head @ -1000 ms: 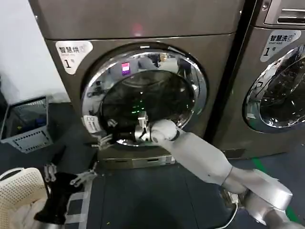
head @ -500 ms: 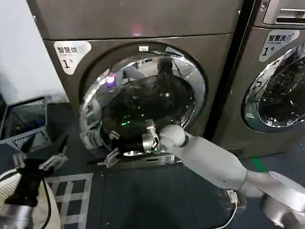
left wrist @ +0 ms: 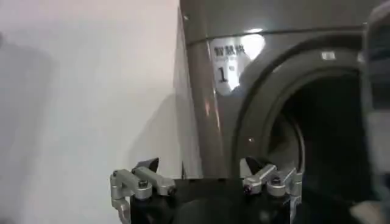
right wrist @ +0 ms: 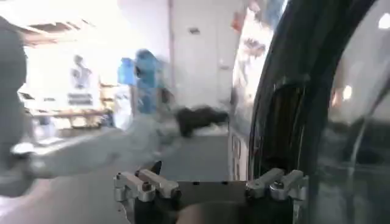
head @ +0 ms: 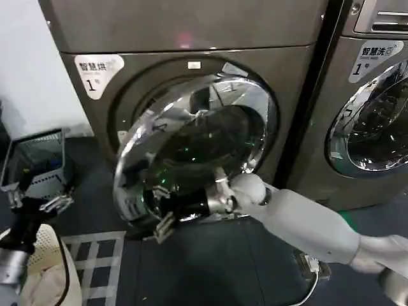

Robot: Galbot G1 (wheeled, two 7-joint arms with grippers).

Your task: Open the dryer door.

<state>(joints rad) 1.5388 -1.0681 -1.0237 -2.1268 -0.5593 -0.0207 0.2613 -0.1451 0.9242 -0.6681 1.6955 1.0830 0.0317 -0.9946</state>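
The grey dryer [head: 185,25] has a round chrome-rimmed glass door [head: 197,146], hinged on the right and swung partly out toward me. My right arm reaches in from the lower right. Its gripper [head: 164,227] sits at the door's lower left edge, open, with the dark door rim [right wrist: 286,109] just beside one finger and nothing between the fingers. The right gripper [right wrist: 210,179] looks past the door into the room. My left gripper [head: 37,201] hangs open low at the left, apart from the door. In the left wrist view the left gripper [left wrist: 207,178] faces the dryer front [left wrist: 234,55] and its dark drum opening [left wrist: 329,128].
A second machine [head: 370,115] stands close on the right. A grey crate [head: 32,159] sits by the white wall at the left, and a white laundry basket [head: 60,274] lies at the lower left. A cable plug [head: 311,266] lies on the dark floor.
The door has swung farther out from the dryer front, and my right gripper has moved outward with its lower edge. The left gripper has shifted well to the left.
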